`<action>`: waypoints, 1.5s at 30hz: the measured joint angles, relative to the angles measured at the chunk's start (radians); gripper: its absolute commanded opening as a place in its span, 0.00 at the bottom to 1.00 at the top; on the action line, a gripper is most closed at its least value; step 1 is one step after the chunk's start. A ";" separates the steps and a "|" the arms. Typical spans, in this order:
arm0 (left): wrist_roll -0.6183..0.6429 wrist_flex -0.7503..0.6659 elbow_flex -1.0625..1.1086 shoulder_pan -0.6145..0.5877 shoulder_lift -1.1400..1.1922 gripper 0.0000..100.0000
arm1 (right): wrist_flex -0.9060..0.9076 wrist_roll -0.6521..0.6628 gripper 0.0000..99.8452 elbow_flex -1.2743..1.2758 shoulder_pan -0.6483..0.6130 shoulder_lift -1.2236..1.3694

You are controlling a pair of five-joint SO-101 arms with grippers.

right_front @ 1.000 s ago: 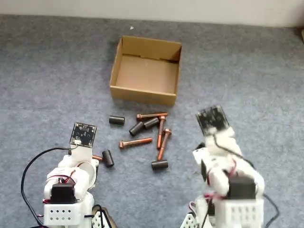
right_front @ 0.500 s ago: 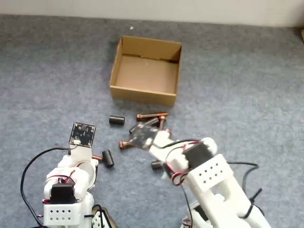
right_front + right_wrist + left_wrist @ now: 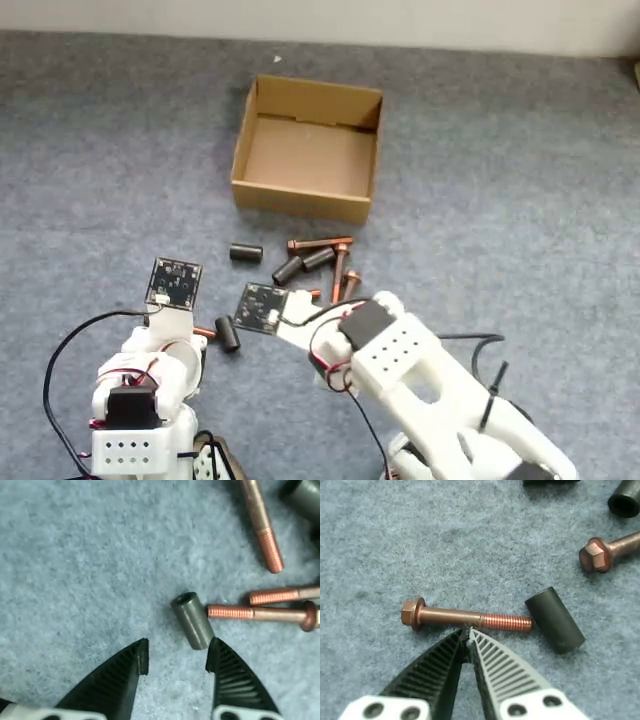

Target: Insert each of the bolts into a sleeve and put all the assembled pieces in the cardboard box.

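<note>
My left gripper is shut and holds nothing. Its tips rest right beside the shank of a copper bolt lying on the carpet. A black sleeve lies at that bolt's threaded end. My right gripper is open just short of a dark sleeve, which lies close to one fingertip. Several bolts lie just past that sleeve. In the high view the cardboard box stands at the back, and loose bolts and sleeves lie in front of it.
The right arm stretches across the middle of the grey carpet and covers part of the pile. The left arm stands at the front left, with a sleeve beside it. Bare carpet lies on both sides of the box.
The right arm has swung from the front right leftwards and down over the bolts and sleeves. The left arm has not moved.
</note>
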 measured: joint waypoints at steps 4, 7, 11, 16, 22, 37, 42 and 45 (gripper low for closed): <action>0.000 0.000 0.000 0.000 0.000 0.01 | -0.061 0.000 0.20 0.000 0.000 0.063; 0.000 0.000 0.000 0.000 0.000 0.01 | -0.104 0.000 0.20 0.000 0.000 0.100; 0.000 0.000 0.000 0.000 0.000 0.01 | -0.135 0.000 0.20 0.002 0.000 0.146; 0.000 0.000 0.000 0.000 0.000 0.01 | -0.172 0.000 0.20 0.012 0.000 0.218; 0.000 0.000 0.000 0.000 0.000 0.01 | -0.222 -0.002 0.19 0.012 0.041 0.269; 0.000 0.002 0.000 0.000 0.000 0.01 | -0.230 0.063 0.11 0.006 0.104 0.336; 0.000 0.002 0.000 0.000 0.000 0.01 | -0.187 0.110 0.11 0.011 0.167 0.370; 0.000 0.002 0.000 0.000 0.000 0.01 | -0.183 0.114 0.11 0.009 0.178 0.377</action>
